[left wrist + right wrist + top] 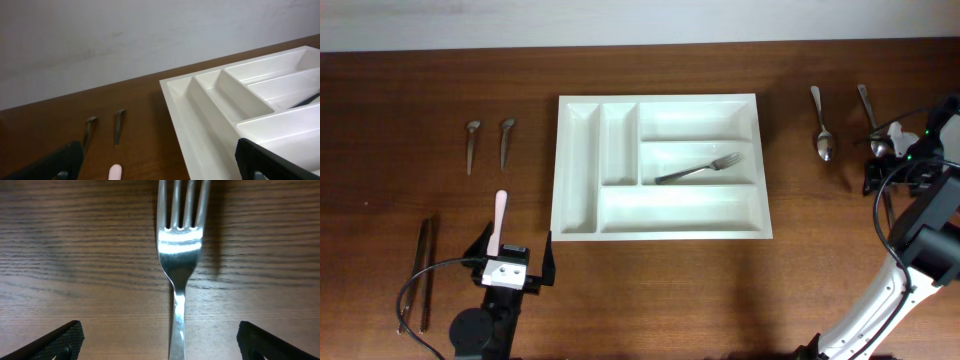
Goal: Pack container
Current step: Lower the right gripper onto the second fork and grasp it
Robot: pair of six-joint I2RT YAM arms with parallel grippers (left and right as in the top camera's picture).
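The container [578, 170] is a white tray with several compartments at mid-table; a metal fork [698, 170] lies in its middle long compartment. My left gripper [515, 250] stands open at the tray's front left, and a pink handle [498, 220] lies on the table below its fingers, its tip [115, 172] low in the left wrist view. The tray's corner [210, 125] is right of my left gripper [160, 162]. My right gripper [160, 342] is open above a second fork [180, 255] that lies flat on the wood, centred between the fingers. From overhead, my right gripper [880, 172] is at the far right.
Two small metal utensils [472, 145] [506, 142] lie left of the tray, also seen as two utensils [89, 132] [118, 125] in the left wrist view. Thin dark sticks [423, 275] lie at the front left. Two spoons [822, 125] [873, 120] lie beside the right arm.
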